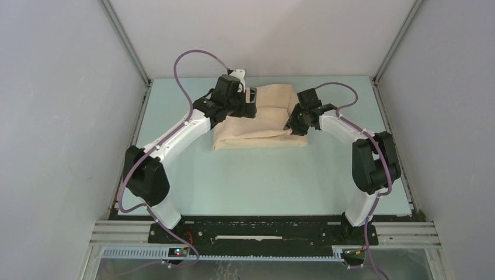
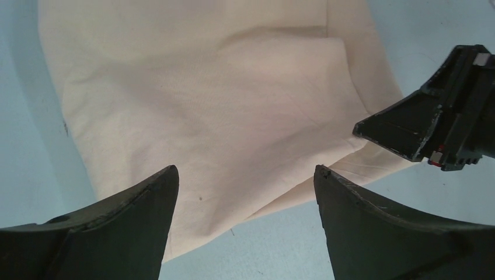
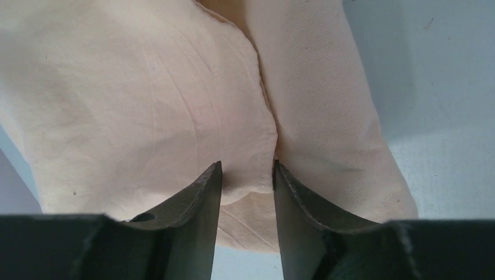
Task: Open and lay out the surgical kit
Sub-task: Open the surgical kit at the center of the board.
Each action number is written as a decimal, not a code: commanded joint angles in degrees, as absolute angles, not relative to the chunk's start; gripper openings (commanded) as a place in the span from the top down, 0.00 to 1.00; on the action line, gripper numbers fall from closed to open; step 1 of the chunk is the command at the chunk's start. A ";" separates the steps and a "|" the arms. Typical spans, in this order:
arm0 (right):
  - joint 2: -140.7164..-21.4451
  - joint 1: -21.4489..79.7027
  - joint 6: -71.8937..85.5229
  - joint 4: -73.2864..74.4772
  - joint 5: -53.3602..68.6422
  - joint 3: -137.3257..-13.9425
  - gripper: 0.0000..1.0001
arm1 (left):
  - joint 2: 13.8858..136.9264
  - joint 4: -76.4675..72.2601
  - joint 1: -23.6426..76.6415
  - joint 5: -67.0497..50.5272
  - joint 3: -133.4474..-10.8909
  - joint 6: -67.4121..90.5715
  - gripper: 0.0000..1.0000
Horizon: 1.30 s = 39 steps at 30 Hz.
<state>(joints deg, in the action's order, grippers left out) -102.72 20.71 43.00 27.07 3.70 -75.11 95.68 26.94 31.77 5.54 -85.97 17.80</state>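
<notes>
The surgical kit [image 1: 260,119] is a folded beige cloth bundle at the back middle of the table, still wrapped. My left gripper [image 1: 250,102] hovers over the bundle's left part. In the left wrist view this gripper [image 2: 245,172] is wide open above the cloth [image 2: 204,105], with nothing between its fingers. My right gripper [image 1: 292,122] is at the bundle's right end. In the right wrist view its jaws [image 3: 245,166] stand half closed, tips pressed onto the cloth [image 3: 146,105], with a raised fold in the gap between them.
The pale blue table top [image 1: 262,175] is walled by a white enclosure with metal frame posts [image 1: 125,41]. The right arm's black finger [image 2: 432,125] shows at the right of the left wrist view, close to the cloth's edge.
</notes>
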 commanded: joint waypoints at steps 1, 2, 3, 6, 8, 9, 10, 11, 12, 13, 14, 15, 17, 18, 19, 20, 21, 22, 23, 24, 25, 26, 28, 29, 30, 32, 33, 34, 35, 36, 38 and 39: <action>-102.79 21.25 44.97 24.76 4.04 -74.84 0.60 | 95.93 21.27 33.99 4.26 -85.29 12.11 0.10; -102.75 21.22 45.07 24.54 4.23 -74.83 0.67 | 96.21 20.79 34.42 4.04 -85.19 11.32 0.10; -102.62 21.13 45.21 24.39 4.53 -74.80 0.74 | 96.50 20.10 34.71 3.64 -85.05 10.58 0.10; -101.85 20.85 45.58 23.47 5.84 -74.80 0.92 | 97.37 17.15 35.80 2.03 -84.04 8.18 0.10; -101.09 20.75 45.73 23.05 6.44 -75.05 1.00 | 98.28 15.44 36.55 0.81 -83.46 6.31 0.09; -100.81 20.77 45.78 23.38 6.68 -75.50 1.00 | 98.73 14.63 36.95 0.49 -83.23 5.46 0.09; -100.67 20.77 45.75 23.85 7.06 -76.11 1.00 | 99.11 13.54 37.24 -1.37 -82.77 4.50 0.10; -100.52 20.68 45.86 24.06 7.77 -76.73 1.00 | 99.89 12.70 37.45 -2.83 -82.33 4.02 0.10; -100.40 20.55 46.12 24.07 8.61 -77.26 1.00 | 100.41 12.09 37.63 -3.37 -82.26 3.70 0.10; -100.23 20.51 46.36 24.00 9.47 -77.79 1.00 | 101.00 11.40 37.76 -4.28 -82.05 3.57 0.10; -100.01 20.54 46.50 23.98 10.09 -78.24 1.00 | 101.54 10.90 37.91 -5.10 -81.94 3.52 0.10; -99.88 20.55 46.70 24.04 10.71 -78.75 1.00 | 102.04 10.48 38.01 -5.74 -81.92 3.45 0.10; -99.68 20.63 47.11 23.98 11.87 -79.82 1.00 | 102.67 9.77 38.27 -6.42 -81.81 3.28 0.10; -99.67 20.72 47.27 24.23 12.33 -80.48 1.00 | 102.94 9.31 38.38 -6.97 -81.54 3.26 0.10; -99.79 20.81 47.40 24.65 12.57 -81.28 1.00 | 103.07 8.79 38.47 -7.58 -81.48 3.25 0.10; -100.02 20.95 47.49 25.01 12.81 -82.09 1.00 | 103.43 8.46 38.55 -7.97 -81.48 3.19 0.10; -100.21 21.02 47.54 25.30 13.02 -82.90 1.00 | 103.70 8.18 38.62 -8.37 -81.62 3.12 0.10; -100.40 21.19 47.60 25.50 13.16 -83.83 1.00 | 103.96 7.76 38.64 -8.74 -81.65 3.08 0.10; -100.60 21.18 47.63 25.78 13.30 -84.26 1.00 | 104.24 7.61 38.66 -8.86 -81.76 3.02 0.10; -100.75 21.26 47.68 26.05 13.43 -85.05 1.00 | 104.55 7.47 38.79 -8.89 -81.95 2.99 0.10; -100.88 21.28 47.74 26.17 13.60 -85.46 1.00 | 104.80 7.46 38.84 -9.00 -82.18 2.87 0.10; -100.97 21.33 47.81 26.24 13.82 -85.77 1.00 | 105.03 7.28 38.85 -9.27 -82.28 2.76 0.11; -101.26 21.32 47.92 26.34 14.39 -86.39 1.00 | 105.43 6.95 38.82 -9.23 -82.35 2.57 0.11; -101.33 21.33 48.03 26.43 14.75 -86.73 1.00 | 105.65 6.71 38.77 -9.20 -82.50 2.43 0.11; -101.41 21.32 48.06 26.54 15.04 -86.96 1.00 | 105.95 6.49 38.84 -9.18 -82.57 2.37 0.11; -101.51 21.30 48.24 26.54 15.47 -87.45 1.00 | 106.56 6.34 38.79 -9.06 -83.22 2.18 0.12; -101.63 21.34 48.25 26.62 15.67 -87.72 1.00 | 107.03 6.21 38.80 -8.91 -83.52 2.14 0.13; -101.67 21.33 48.25 26.84 15.79 -87.98 1.00 | 107.39 6.02 38.84 -8.54 -83.81 2.10 0.13; -101.84 21.38 48.16 27.04 15.94 -88.24 1.00 | 107.73 5.89 38.85 -8.22 -84.19 2.09 0.14; -101.93 21.36 48.15 27.20 16.11 -88.56 1.00 | 108.16 5.85 38.85 -7.82 -84.66 2.03 0.15; -101.96 21.36 48.14 27.33 16.33 -88.90 1.00 | 108.89 5.81 38.81 -6.37 -85.48 2.01 0.19; -102.01 21.38 48.08 27.38 16.35 -89.06 1.00 | 109.20 5.74 38.80 -5.59 -85.93 2.00 0.21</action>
<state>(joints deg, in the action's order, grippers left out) -102.78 20.78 47.11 27.33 14.74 -85.82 108.22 7.86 38.50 -7.73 -82.32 3.42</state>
